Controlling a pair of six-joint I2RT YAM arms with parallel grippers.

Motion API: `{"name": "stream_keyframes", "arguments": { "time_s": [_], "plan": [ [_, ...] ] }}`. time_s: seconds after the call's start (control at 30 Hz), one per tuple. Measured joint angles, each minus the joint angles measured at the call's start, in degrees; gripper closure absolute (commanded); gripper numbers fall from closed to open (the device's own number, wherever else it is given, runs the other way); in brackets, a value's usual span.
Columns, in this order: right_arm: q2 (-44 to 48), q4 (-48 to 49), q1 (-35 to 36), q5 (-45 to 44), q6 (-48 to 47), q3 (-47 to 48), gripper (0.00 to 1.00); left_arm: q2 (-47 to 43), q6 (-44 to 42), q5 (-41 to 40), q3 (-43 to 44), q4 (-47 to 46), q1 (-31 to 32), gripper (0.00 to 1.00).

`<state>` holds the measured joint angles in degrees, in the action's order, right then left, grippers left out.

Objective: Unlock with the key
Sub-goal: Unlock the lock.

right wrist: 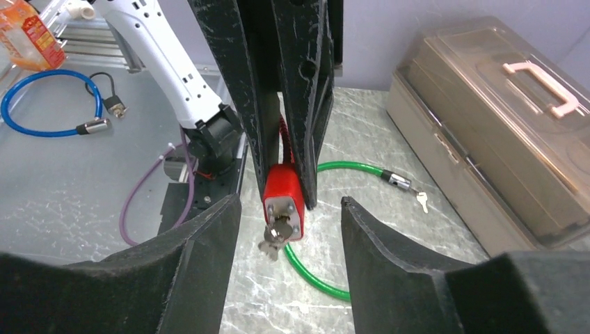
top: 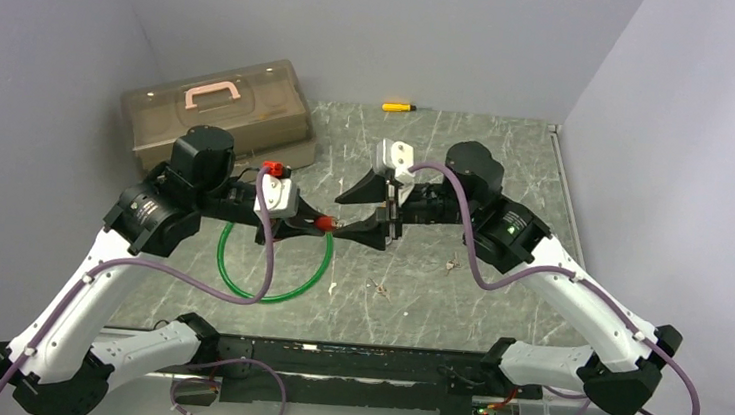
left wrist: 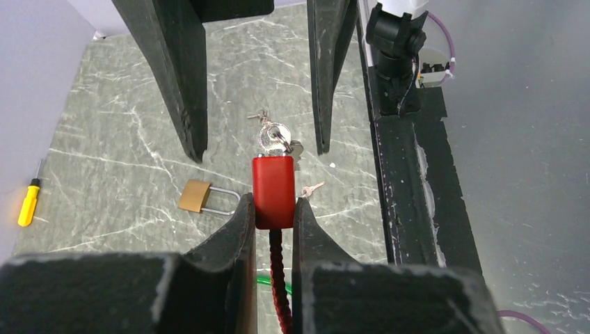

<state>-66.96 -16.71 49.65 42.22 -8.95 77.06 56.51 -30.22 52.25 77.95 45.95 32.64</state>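
L gripper (left wrist: 273, 206) pinched tight on red padlock (left wrist: 273, 186), held off tabletop (top: 506, 180), key (left wrist: 273, 137) in its keyhole, R gripper (right wrist: 289, 209) spread approx. halfway, fingers either side of key, not touching, green cable lock (top: 273, 272) below, brass padlock (left wrist: 195, 196) nr, toolbox (top: 216, 114) rear-L.

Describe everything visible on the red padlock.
The red padlock is a glossy rectangular body held above the table, clamped by its sides in the left gripper. A red braided cable runs back from it between the fingers. A silver key sits in its end face, between the fingers of the open right gripper, untouched.
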Motion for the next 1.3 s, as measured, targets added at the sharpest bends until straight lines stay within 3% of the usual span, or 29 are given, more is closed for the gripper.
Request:
{"name": "stream_keyframes", "arguments": {
  "time_s": [0.37, 0.43, 0.53, 0.7, 0.77, 0.97, 1.0, 1.03, 1.13, 1.3],
  "plan": [
    [-3.8, -1.3, 6.2, -4.1, -4.2, 3.0, 0.72, -1.7, 2.6, 1.1, -1.4, -0.3, -1.1, 1.0],
    [-3.8, -1.4, 6.5, -5.0, -4.6, 3.0, 0.71, -1.9, 3.0, 1.4, -1.7, -0.4, -1.3, 1.0],
    [-3.8, -1.9, 6.9, -6.2, -5.0, 3.0, 0.53, -2.3, 3.3, 1.7, -2.3, -0.8, -1.6, 1.0],
    [-3.8, -3.7, 7.0, -7.7, -5.7, 3.0, 0.51, -2.9, 4.0, 2.1, -2.6, -1.7, -2.1, 1.0],
    [-3.8, -3.8, 7.0, -8.2, -5.8, 3.0, 0.55, -3.1, 4.2, 2.5, -2.6, -2.0, -2.2, 1.0],
    [-3.5, -4.0, 7.2, -8.8, -6.3, 3.0, 0.99, -3.6, 4.5, 3.0, -2.8, -2.2, -2.7, 1.0],
    [-3.5, -4.0, 7.2, -8.8, -6.4, 3.0, 1.0, -3.6, 4.6, 3.0, -2.8, -2.1, -2.7, 1.0],
    [-3.4, -4.1, 7.2, -8.8, -6.6, 3.0, 1.0, -3.6, 4.7, 3.3, -2.9, -2.0, -2.7, 0.98],
    [-3.3, -4.4, 7.3, -8.7, -6.9, 2.9, 1.0, -3.9, 5.0, 3.8, -3.3, -2.1, -2.8, 0.62],
    [-3.2, -4.8, 7.5, -9.1, -6.7, 2.9, 1.0, -4.3, 1.8, 3.8, -3.7, -0.3, -2.8, 0.35]
  ]
}}
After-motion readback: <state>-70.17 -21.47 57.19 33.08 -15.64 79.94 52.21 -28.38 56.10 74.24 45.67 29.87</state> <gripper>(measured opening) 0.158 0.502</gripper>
